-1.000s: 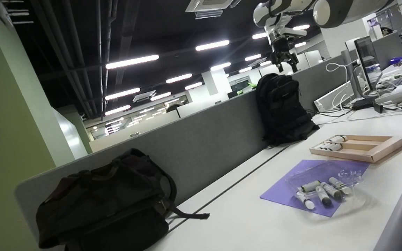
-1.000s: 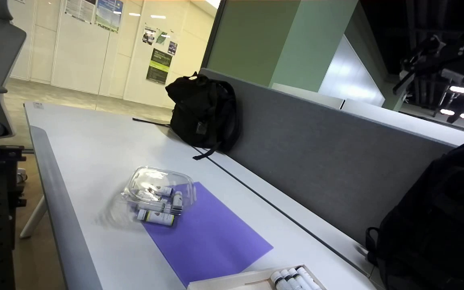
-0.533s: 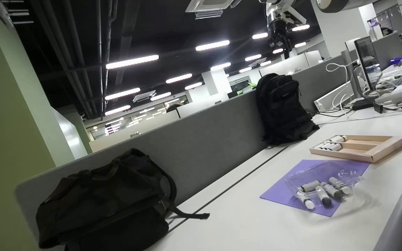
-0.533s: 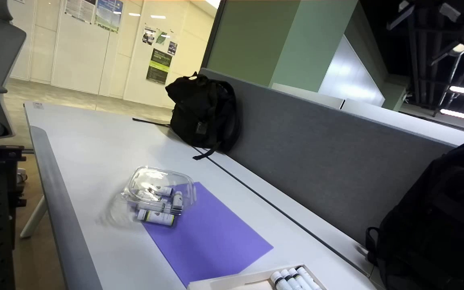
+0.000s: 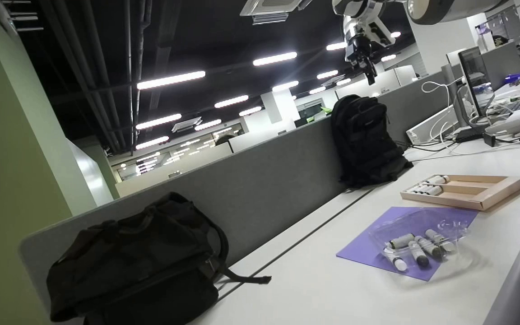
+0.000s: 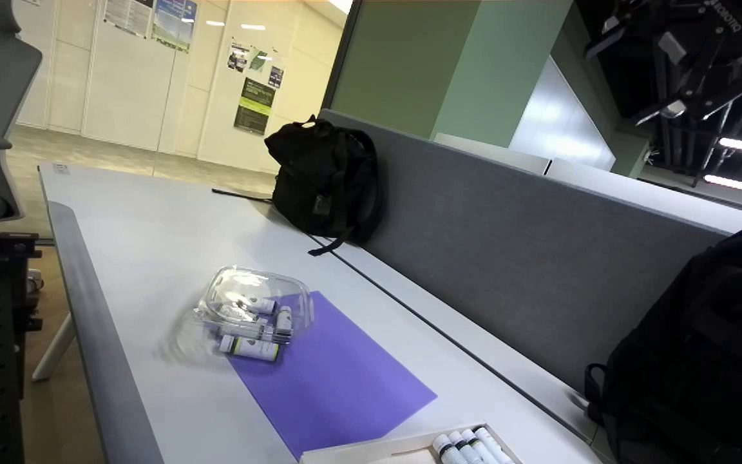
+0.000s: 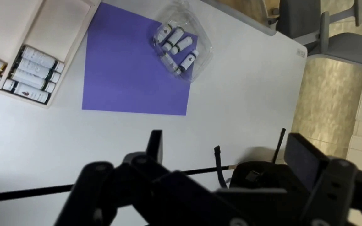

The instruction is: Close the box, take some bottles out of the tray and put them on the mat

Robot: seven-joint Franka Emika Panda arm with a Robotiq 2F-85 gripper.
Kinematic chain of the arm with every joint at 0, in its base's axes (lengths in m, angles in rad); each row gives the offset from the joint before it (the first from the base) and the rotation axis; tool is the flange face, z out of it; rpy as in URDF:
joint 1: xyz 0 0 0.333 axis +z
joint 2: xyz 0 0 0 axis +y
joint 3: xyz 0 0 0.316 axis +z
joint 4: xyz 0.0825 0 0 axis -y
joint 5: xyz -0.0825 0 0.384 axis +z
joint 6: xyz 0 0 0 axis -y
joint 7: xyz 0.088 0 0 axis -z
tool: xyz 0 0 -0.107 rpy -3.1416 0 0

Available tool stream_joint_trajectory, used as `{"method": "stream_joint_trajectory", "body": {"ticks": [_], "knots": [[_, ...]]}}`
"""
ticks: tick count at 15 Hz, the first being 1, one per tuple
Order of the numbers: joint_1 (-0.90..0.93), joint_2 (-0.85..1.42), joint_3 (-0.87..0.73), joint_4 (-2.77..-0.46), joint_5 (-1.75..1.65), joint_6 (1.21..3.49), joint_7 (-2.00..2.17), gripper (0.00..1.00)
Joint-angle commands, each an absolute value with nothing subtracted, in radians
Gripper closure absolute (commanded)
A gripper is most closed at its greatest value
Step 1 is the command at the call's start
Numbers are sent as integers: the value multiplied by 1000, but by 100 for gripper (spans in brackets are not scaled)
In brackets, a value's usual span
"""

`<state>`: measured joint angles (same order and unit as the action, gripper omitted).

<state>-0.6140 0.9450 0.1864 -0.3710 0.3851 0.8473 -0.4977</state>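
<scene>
The hand [image 7: 228, 150] is hovering above the tabletop [image 7: 247, 94], jaws spread and empty. Bottles [image 7: 181, 45] are lying in the clear tray [image 7: 203, 59] overlapping the mat [image 7: 134, 69]; the uncovered box [image 7: 57, 28] is resting beside the mat. Picking is probably requiring vertical entry inside the tray wall, straddling one bottle.

I see purple, white and tan below my black pincer [image 7: 225, 139].
Down lower than it, the mat [image 7: 130, 69] is plain purple, the desk [image 7: 247, 84] white and the box [image 5: 503, 193] light tan. The bottles [image 7: 31, 92] are white with mostly dark bands, but I spot yellow on some and bright blue on one. The tray [image 7: 206, 53] is see-through.
</scene>
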Motion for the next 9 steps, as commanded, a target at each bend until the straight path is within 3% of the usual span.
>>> {"method": "stream_joint_trajectory", "body": {"ticks": [1, 9], "knots": [[-578, 958, 154, -353, 321, 918, -528, 0], [-538, 983, 108, -352, 216, 1048, -621, 0]]}}
